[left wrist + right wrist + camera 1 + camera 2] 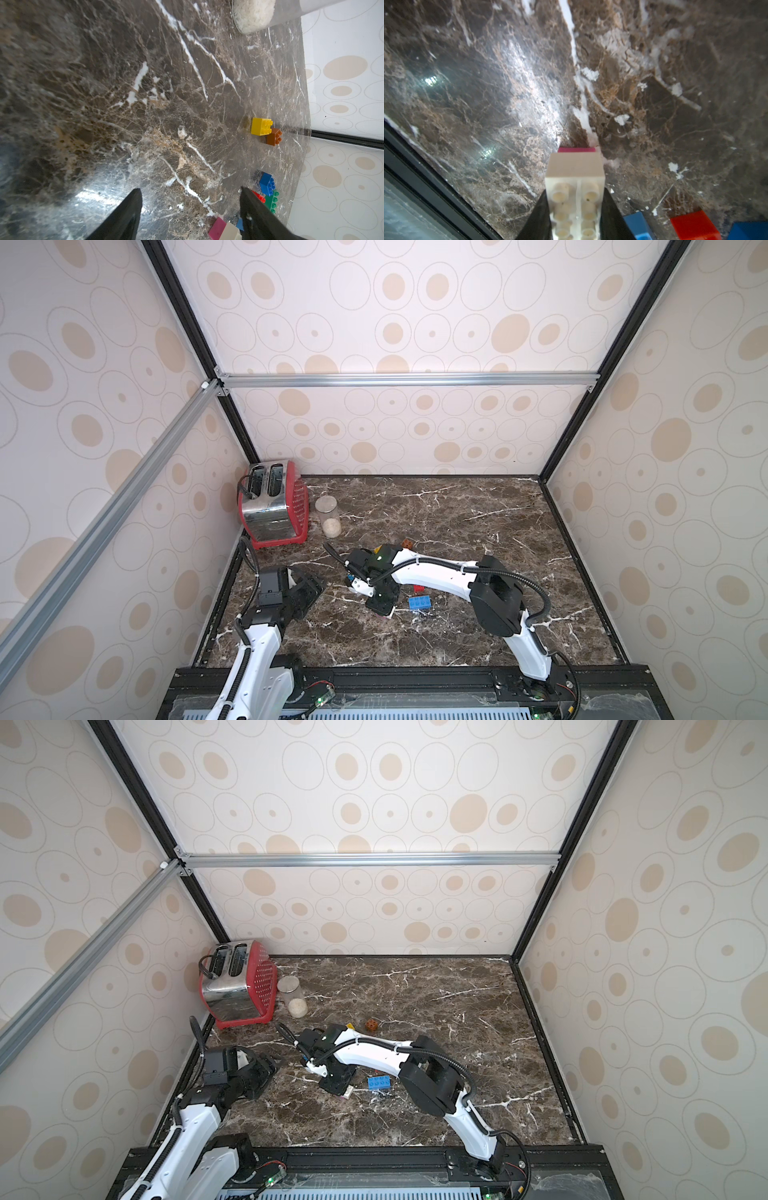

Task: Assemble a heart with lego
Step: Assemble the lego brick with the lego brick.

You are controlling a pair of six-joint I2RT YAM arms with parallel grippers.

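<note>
White brick (575, 168) in right gripper (575, 199), touching pink brick (576, 149)

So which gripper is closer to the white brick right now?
Right. The right gripper is shut on the white brick, clamping its two long sides. The left gripper stands open off to the brick's side, not touching it.

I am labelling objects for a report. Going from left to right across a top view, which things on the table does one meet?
red toaster → glass jar → right end effector → blue brick. The orange brick is left out because it overlaps the blue brick sideways.
</note>
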